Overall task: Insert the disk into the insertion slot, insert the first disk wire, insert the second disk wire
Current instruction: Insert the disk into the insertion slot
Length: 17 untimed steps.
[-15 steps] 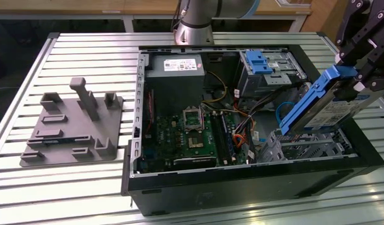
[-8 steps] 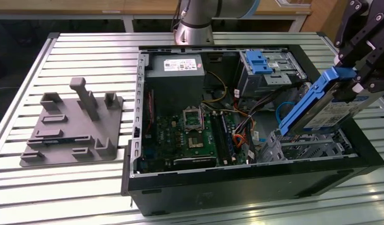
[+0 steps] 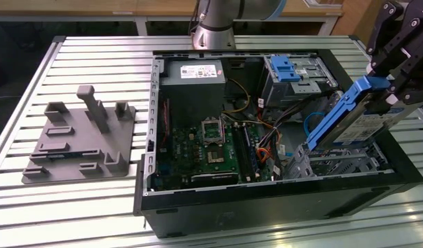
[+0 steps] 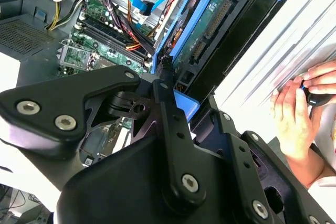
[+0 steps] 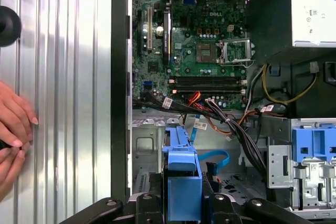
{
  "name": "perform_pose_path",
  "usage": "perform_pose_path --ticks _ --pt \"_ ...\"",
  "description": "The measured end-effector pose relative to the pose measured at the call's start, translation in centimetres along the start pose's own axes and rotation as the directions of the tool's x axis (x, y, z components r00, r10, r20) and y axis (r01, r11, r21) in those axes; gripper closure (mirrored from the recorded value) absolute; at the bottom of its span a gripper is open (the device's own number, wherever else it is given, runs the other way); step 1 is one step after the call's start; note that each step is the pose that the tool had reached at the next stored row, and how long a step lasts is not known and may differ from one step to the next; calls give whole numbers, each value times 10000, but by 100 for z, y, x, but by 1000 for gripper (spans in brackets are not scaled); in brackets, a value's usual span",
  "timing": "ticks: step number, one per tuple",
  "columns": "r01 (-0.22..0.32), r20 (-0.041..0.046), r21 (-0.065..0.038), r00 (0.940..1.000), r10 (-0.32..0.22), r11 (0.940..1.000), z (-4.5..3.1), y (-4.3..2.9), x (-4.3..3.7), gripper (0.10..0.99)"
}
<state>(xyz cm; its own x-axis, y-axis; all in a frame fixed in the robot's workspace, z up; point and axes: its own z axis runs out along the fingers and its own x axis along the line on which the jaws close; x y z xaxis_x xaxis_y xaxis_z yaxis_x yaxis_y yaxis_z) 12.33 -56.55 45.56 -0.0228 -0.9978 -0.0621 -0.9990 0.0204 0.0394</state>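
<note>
Exterior view: disk (image 3: 349, 121) held tilted, lower end at the insertion slot (image 3: 335, 160).
Gripper (image 3: 380, 89) fingers are clamped on the disk's blue carrier. Risk: the tilt could jam it on the cage rim or pinch the second disk wire (image 5: 212, 153) nearby, seen in the first wrist view. Count: one disk, one slot, one first disk wire (image 5: 193, 97), one second.
</note>
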Motion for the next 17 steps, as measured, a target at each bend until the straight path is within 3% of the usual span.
perform_pose_path --ticks 17 --pt "0 -1 0 10000 0 10000 115 -6 5 725"
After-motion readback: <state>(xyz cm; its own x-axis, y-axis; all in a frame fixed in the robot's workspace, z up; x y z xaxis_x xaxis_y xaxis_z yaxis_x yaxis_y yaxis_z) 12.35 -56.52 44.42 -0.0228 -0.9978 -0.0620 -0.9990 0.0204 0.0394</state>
